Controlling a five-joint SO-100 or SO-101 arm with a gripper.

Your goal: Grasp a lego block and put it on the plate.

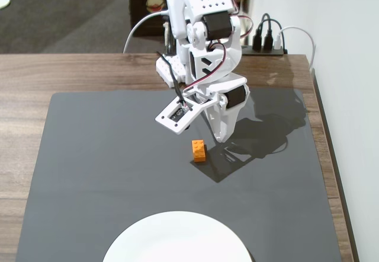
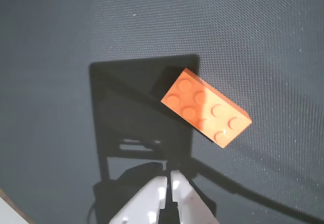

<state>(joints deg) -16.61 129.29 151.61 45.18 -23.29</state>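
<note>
just beyond the closed, empty pincer point(image 2: 170, 183) lies the lego block point(image 2: 206, 107), apart.

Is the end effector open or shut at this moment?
Shut: in the wrist view the end effector shows its two white fingertips pressed together, empty, with the lego block lying apart on the mat.

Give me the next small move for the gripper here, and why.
Probably open the jaws first. In the wrist view the white gripper has its fingertips pressed together and empty, while the small orange studded plastic brick lies free on the dark grey mat, ahead and to the right. Shut fingers cannot straddle it.
</note>
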